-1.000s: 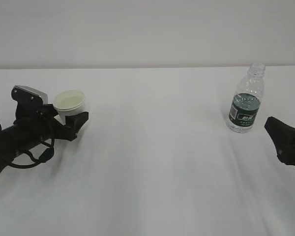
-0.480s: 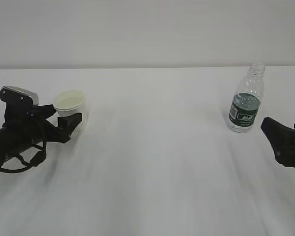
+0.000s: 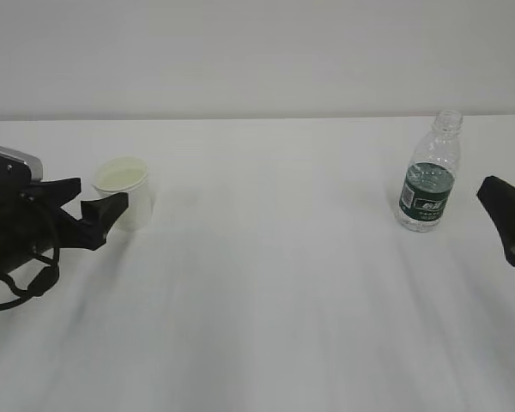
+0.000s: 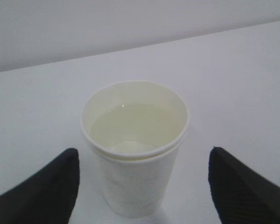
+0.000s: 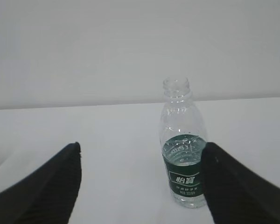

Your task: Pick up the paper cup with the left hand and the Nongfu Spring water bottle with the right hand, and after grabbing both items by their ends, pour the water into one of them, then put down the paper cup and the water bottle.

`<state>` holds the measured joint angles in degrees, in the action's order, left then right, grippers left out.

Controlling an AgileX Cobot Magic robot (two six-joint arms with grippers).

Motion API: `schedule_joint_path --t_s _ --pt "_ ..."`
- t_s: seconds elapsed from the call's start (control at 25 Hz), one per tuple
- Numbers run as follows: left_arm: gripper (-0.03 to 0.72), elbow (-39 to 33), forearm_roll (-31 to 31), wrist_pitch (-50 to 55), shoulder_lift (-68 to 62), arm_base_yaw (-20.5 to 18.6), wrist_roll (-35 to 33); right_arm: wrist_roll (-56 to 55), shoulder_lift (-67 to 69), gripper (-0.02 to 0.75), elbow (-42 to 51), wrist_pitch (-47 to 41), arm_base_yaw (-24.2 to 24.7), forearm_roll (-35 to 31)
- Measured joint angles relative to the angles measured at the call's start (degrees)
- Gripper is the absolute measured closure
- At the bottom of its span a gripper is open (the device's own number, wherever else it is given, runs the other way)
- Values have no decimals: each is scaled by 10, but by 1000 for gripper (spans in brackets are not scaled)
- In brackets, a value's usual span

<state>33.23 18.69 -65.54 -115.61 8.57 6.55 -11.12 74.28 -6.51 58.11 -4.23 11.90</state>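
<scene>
Green label band with unreadable white print wraps the clear ribbed uncapped plastic bottle (image 3: 429, 174); both black grippers, left (image 3: 90, 211) and right (image 5: 140, 186), stand spread, empty, left beside the white paper cup (image 3: 125, 191).

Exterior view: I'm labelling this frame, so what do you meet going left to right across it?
left hand → paper cup → water bottle → right hand

Exterior frontal, slanting down, wrist views close
</scene>
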Motion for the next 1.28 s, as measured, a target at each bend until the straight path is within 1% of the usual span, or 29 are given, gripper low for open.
schedule_joint_path --t_s 0.36,0.56,0.76,0.88,1.04,1.12,1.28 --pt "89 -62 -7 0 98 0 26 -30 -115 145 2 -92 0 1" --pt "95 -120 -11 0 166 0 47 -38 -191 145 2 -177 0 1" --pt "97 -188 -31 0 248 0 60 -55 -274 145 3 -257 0 1" --pt "97 -221 -37 0 307 0 72 -61 -330 146 -8 -326 0 4" --pt "108 -249 -37 0 379 0 91 -63 -412 146 -61 -453 0 28" --pt "110 -256 -37 3 418 0 105 -63 -450 145 -93 -524 0 33" --pt "111 -262 -28 45 490 0 136 -63 -506 145 -141 -626 0 35"
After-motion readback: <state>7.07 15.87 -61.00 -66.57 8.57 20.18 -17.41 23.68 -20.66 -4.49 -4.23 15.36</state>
